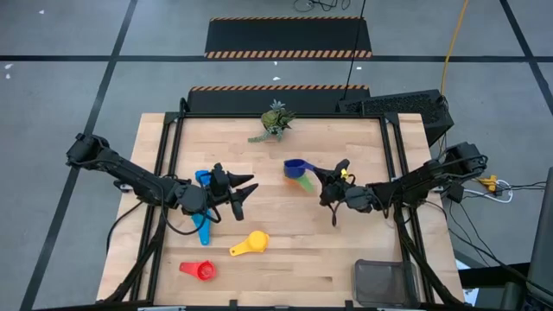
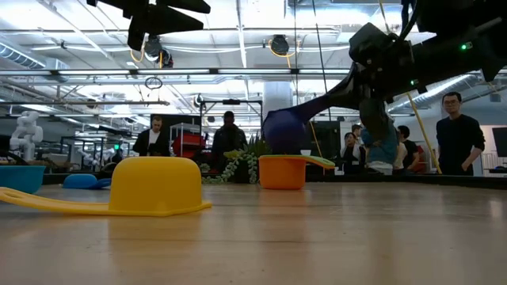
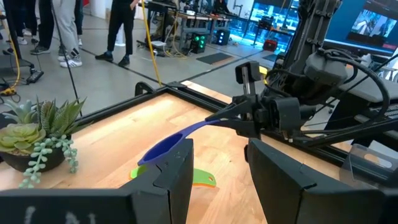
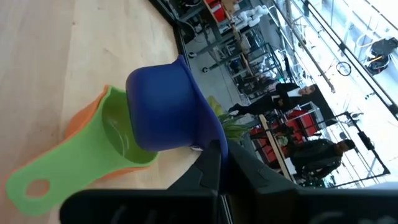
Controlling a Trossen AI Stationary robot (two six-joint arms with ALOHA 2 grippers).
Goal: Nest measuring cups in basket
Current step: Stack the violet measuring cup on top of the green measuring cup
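Right pincer (image 1: 339, 175): I see it pinching the blue cup (image 1: 295, 167) by its handle, just over the green cup (image 1: 306, 181).
Basket (image 1: 386, 282): at 5 o'clock, nearer my right arm.
Left pincer (image 1: 244, 192): spread, idle.

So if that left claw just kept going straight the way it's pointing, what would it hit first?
Probably the dark blue cup, which the right gripper holds by its handle above the green cup. The left gripper points across the table at it with fingers open; depth is hard to judge.
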